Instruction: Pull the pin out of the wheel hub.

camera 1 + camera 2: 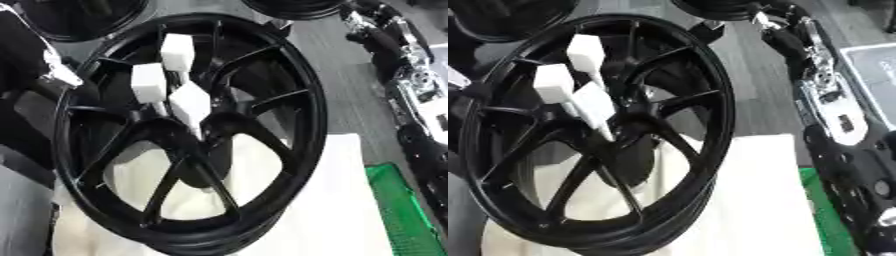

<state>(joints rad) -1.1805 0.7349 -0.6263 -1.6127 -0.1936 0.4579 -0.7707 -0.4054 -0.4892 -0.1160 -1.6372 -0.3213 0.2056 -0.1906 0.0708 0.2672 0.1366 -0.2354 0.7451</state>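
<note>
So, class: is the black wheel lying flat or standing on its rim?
Lying flat. The wheel's lower rim rests on the white surface, while its spoked face points up.

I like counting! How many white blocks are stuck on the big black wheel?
3. One white block is highest, one is lower left, and one is nearest the wheel middle. Others may be hidden.

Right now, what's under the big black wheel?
A white surface lies under the wheel; it shows through the gaps between the spokes and out to the right. A green thing lies beside it. The rim and hub cover whatever sits directly beneath them.
</note>
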